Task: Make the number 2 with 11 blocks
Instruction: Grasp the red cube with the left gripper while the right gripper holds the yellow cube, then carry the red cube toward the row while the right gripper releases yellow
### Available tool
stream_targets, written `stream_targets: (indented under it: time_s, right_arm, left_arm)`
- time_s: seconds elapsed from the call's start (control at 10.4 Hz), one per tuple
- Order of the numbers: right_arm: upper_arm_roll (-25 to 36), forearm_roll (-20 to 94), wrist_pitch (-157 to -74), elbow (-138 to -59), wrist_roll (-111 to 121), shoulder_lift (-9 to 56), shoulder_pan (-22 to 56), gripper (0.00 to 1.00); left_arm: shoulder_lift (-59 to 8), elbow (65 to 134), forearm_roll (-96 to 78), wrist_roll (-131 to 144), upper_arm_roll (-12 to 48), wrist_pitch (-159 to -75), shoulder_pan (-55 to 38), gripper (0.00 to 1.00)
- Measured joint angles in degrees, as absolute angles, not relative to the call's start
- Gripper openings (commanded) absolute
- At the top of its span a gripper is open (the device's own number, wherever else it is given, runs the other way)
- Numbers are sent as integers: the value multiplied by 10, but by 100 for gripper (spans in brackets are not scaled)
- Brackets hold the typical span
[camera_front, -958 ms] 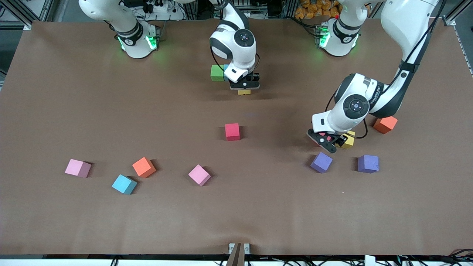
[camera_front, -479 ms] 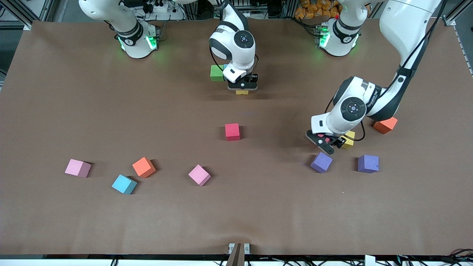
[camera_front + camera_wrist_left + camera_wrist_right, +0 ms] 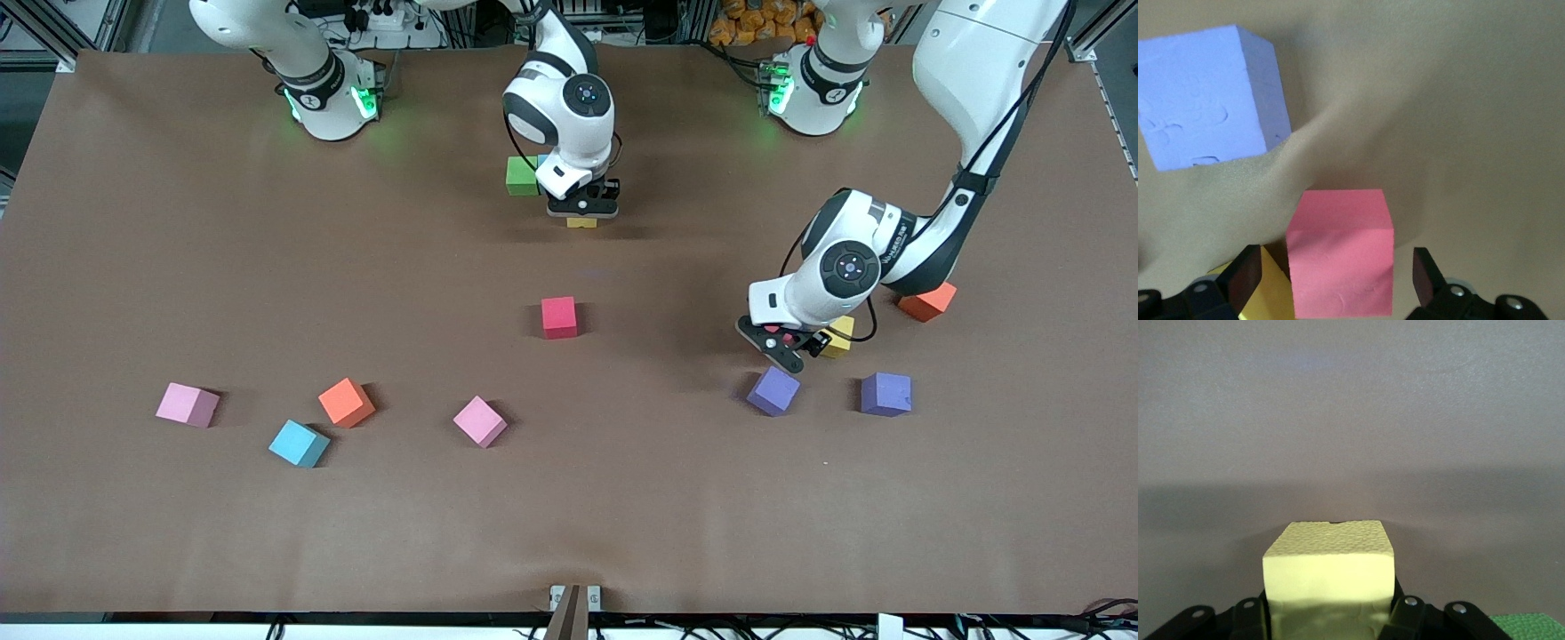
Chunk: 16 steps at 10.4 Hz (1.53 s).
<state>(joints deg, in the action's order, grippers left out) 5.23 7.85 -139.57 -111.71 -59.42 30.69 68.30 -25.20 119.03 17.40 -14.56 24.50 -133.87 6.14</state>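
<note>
My right gripper (image 3: 583, 212) is shut on a yellow block (image 3: 582, 221) (image 3: 1330, 577) low at the table, beside a green block (image 3: 522, 175) and a light blue block (image 3: 543, 162) that the hand mostly hides. No whole number 2 shows. My left gripper (image 3: 782, 343) (image 3: 1337, 273) is open and still above a pink block (image 3: 1340, 260), apart from it. A second yellow block (image 3: 838, 336) (image 3: 1265, 297) lies right beside the pink one. A purple block (image 3: 773, 390) (image 3: 1205, 123) lies nearer the front camera.
Loose blocks lie about: red (image 3: 559, 316) mid-table, another purple (image 3: 885, 394) and an orange (image 3: 926, 300) toward the left arm's end. Pink (image 3: 187, 404), orange (image 3: 347, 402), light blue (image 3: 299, 443) and pink (image 3: 480, 420) lie toward the right arm's end.
The left arm's hand has shifted slightly over the pink block, fingers still open. The right gripper with its yellow block has edged a little toward the green block.
</note>
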Motion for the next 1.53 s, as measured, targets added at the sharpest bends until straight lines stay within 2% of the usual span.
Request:
stream_targets:
  time_s: [0.19,0.29,0.38,0.77,0.96,1.05,1.53]
  right_arm:
    - [52,78,-1396,-1117,-594,308,684,99]
    - [52,78,-1396,-1118,-595,309,685,100]
    - [52,78,-1396,-1118,-595,310,685,100]
    - [52,78,-1396,-1118,-595,310,685,100]
    - [52,78,-1396,-1118,-595,310,685,100]
    - [53,78,-1396,-1118,-595,310,685,100]
    - [55,78,-1396,-1117,-595,309,685,100]
  left_arm:
    - [-255,1197,174,-142,244,-1347,63,100]
    - [-255,1200,174,-137,243,-1348,65,92]
    - [-256,1203,174,-131,243,-1350,67,78]
    - [-256,1208,174,-118,243,-1352,68,41]
    - [-255,1208,174,-99,245,-1354,68,10]
    - [-255,1208,174,-88,246,-1356,68,5]
    - [-241,1203,174,-9,267,-1358,67,4]
